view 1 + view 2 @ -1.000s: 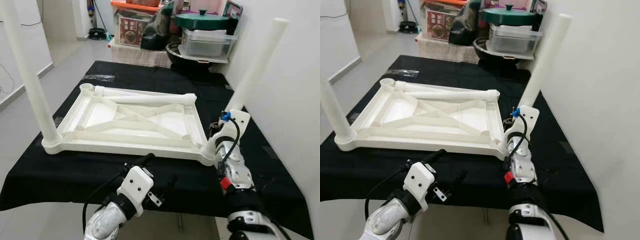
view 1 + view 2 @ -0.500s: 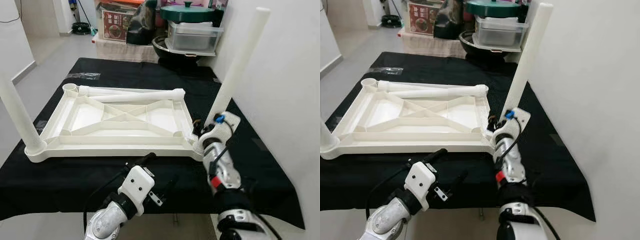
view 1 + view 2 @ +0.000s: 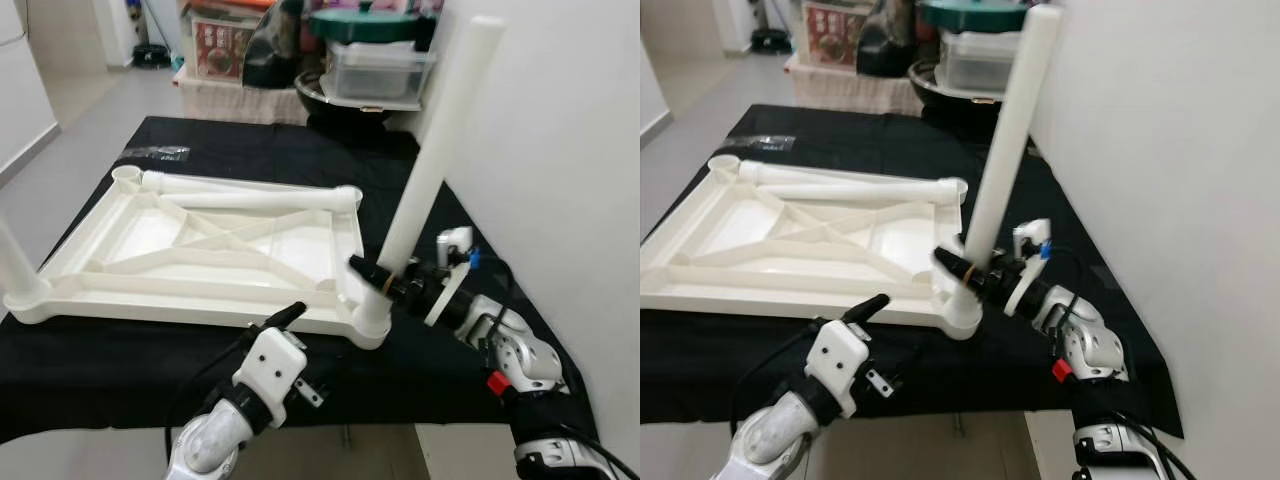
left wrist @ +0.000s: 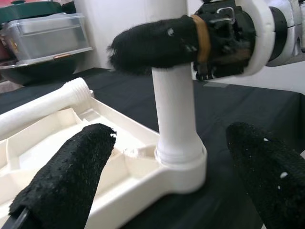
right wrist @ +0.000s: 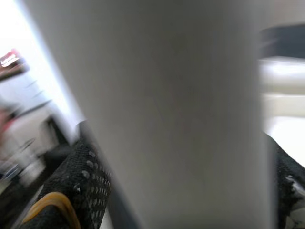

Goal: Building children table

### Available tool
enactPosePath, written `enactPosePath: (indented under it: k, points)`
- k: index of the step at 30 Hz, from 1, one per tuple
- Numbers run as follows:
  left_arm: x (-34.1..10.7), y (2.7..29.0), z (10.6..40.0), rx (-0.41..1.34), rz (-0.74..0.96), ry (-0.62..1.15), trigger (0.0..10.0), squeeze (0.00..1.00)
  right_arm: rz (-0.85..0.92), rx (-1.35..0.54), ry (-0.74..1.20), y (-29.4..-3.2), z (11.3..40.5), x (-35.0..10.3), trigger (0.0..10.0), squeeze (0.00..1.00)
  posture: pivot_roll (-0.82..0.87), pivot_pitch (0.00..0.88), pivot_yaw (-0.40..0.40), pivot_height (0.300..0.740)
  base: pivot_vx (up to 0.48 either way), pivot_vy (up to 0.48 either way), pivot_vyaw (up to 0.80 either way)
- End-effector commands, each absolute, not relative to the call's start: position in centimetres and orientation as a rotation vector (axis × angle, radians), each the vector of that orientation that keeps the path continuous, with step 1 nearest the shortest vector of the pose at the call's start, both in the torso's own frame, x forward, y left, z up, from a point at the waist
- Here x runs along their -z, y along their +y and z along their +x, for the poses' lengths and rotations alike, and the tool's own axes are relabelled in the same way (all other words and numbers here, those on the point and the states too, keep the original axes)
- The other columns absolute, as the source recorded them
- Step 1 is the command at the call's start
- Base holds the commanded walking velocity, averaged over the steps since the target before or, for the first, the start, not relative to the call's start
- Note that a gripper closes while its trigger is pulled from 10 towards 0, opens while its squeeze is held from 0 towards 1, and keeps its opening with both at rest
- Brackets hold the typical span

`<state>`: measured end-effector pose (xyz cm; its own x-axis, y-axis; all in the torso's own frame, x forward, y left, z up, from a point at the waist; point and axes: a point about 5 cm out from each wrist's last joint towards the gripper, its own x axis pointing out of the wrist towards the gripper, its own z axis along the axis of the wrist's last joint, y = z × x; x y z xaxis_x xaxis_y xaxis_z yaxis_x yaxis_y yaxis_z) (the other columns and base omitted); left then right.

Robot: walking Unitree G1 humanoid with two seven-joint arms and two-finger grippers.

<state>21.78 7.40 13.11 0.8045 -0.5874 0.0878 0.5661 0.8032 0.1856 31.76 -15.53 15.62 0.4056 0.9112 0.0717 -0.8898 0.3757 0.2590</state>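
both arms are silver metal with white plastic housings. the left gripper (image 4: 157,186) has two long black fingers (image 4: 66,176) with a fuzzy, pebbled surface and black cables at its wrist. the right gripper (image 3: 385,283) shows a yellow band, a blue cable clip and a red tag.

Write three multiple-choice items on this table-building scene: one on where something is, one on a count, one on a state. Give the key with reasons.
1. Where does the loose leg lie?
A. Along the far edge of the upturned tabletop
B. On the floor
C. Across the black cloth near the wall

2. How many legs stand in corner sockets?
A. None
B. Two
C. Four

3. What is the right claw doing?
A. Hanging open
B. Clamped on the standing leg near its base
C. Holding the cloth

Key: 1 A, the loose leg rests on the tabletop. 2 B, the near-right leg and the near-left leg. 3 B, the right claw grips the near-right leg; the left claw is open.
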Motion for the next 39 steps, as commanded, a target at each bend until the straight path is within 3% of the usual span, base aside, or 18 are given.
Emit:
enactPosePath:
  k: [1, 3, 4, 6, 7, 15, 17, 21, 24, 26, 27, 29, 32, 35, 36, 37, 39]
  points:
    - [-12.7, 7.5, 21.7, 0.617, 0.159, -0.129, 10.0, 0.00, 0.234, -1.246, 0.114, -14.7, 31.7, -15.6, 10.0, 0.00, 0.13, 0.000, -0.113, 0.740, 0.000, 0.000, 0.00]
    - [-12.7, 7.5, 21.7, 0.618, 0.160, -0.129, 10.0, 0.00, 0.199, -1.271, 0.121, -14.4, 31.9, -15.6, 10.0, 0.00, 0.13, 0.000, -0.114, 0.740, 0.000, 0.000, 0.00]
    - [-12.8, 7.5, 21.7, 0.616, 0.161, -0.130, 10.0, 0.00, 0.178, -1.281, 0.118, -14.0, 32.4, -15.6, 8.4, 0.00, 0.13, 0.000, -0.115, 0.740, 0.000, 0.000, 0.00]
    - [-12.8, 7.5, 21.7, 0.615, 0.162, -0.130, 10.0, 0.00, 0.170, -1.294, 0.116, -13.8, 32.7, -15.7, 8.4, 0.00, 0.13, 0.000, -0.116, 0.740, 0.000, 0.000, 0.00]
    - [-12.8, 7.5, 21.7, 0.614, 0.162, -0.131, 10.0, 0.00, 0.154, -1.262, 0.107, -13.5, 33.2, -15.7, 0.0, 0.00, 0.13, 0.000, -0.120, 0.740, 0.000, 0.000, 0.00]
    - [-12.8, 7.6, 21.7, 0.609, 0.160, -0.130, 10.0, 0.00, 0.142, -1.020, 0.072, -13.5, 34.5, -15.5, 0.0, 0.00, 0.13, 0.000, -0.115, 0.740, 0.000, 0.000, 0.00]
    - [-12.9, 7.6, 21.8, 0.608, 0.159, -0.131, 10.0, 0.00, 0.108, -0.800, 0.086, -14.1, 35.4, -14.9, 0.0, 0.00, 0.12, 0.000, -0.110, 0.740, 0.000, 0.000, 0.00]
    - [-12.8, 7.6, 21.7, 0.611, 0.159, -0.129, 10.0, 0.00, 0.108, -0.586, 0.102, -14.8, 36.3, -14.6, 0.0, 0.00, 0.12, 0.000, -0.109, 0.740, 0.000, 0.000, 0.00]
    - [-12.7, 7.6, 21.6, 0.614, 0.160, -0.125, 10.0, 0.00, 0.147, -0.046, 0.172, -17.6, 37.0, -13.1, 0.0, 0.00, 0.12, 0.000, -0.105, 0.740, 0.000, 0.000, 0.00]
    - [-12.7, 7.6, 21.6, 0.614, 0.160, -0.125, 10.0, 0.00, 0.152, 0.029, 0.184, -18.0, 36.8, -12.8, 0.0, 0.00, 0.12, 0.000, -0.105, 0.740, 0.000, 0.000, 0.00]
    - [-12.7, 7.6, 21.6, 0.615, 0.160, -0.124, 10.0, 0.00, 0.177, 0.214, 0.185, -18.7, 35.9, -12.3, 0.0, 0.00, 0.12, 0.000, -0.108, 0.740, 0.000, 0.000, 0.00]
    - [-12.7, 7.6, 21.6, 0.615, 0.160, -0.124, 10.0, 0.00, 0.177, 0.214, 0.185, -18.7, 35.9, -12.3, 0.0, 0.00, 0.12, 0.000, -0.108, 0.740, 0.000, 0.000, 0.00]
    - [-12.7, 7.6, 21.6, 0.616, 0.161, -0.123, 10.0, 0.00, 0.253, 0.504, 0.180, -18.3, 33.5, -11.7, 0.0, 0.00, 0.12, 0.000, -0.108, 0.740, 0.000, 0.000, 0.00]
    - [-12.6, 7.6, 21.6, 0.617, 0.163, -0.123, 10.0, 0.00, 0.273, 0.502, 0.182, -17.3, 33.6, -11.8, 0.0, 0.00, 0.12, 0.000, -0.109, 0.740, 0.000, 0.000, 0.00]
    - [-12.6, 7.6, 21.6, 0.616, 0.163, -0.122, 10.0, 0.00, 0.293, 0.479, 0.182, -16.4, 33.8, -11.9, 3.5, 0.00, 0.12, 0.000, -0.112, 0.740, 0.000, 0.000, 0.00]
    - [-12.6, 7.6, 21.6, 0.615, 0.164, -0.121, 10.0, 0.00, 0.328, 0.420, 0.167, -15.3, 34.1, -12.2, 10.0, 0.00, 0.12, 0.000, -0.111, 0.740, 0.000, 0.000, 0.00]
    - [-12.6, 7.6, 21.6, 0.614, 0.164, -0.121, 10.0, 0.00, 0.352, 0.377, 0.154, -14.6, 34.4, -12.4, 10.0, 0.00, 0.12, 0.000, -0.111, 0.740, 0.000, 0.000, 0.00]
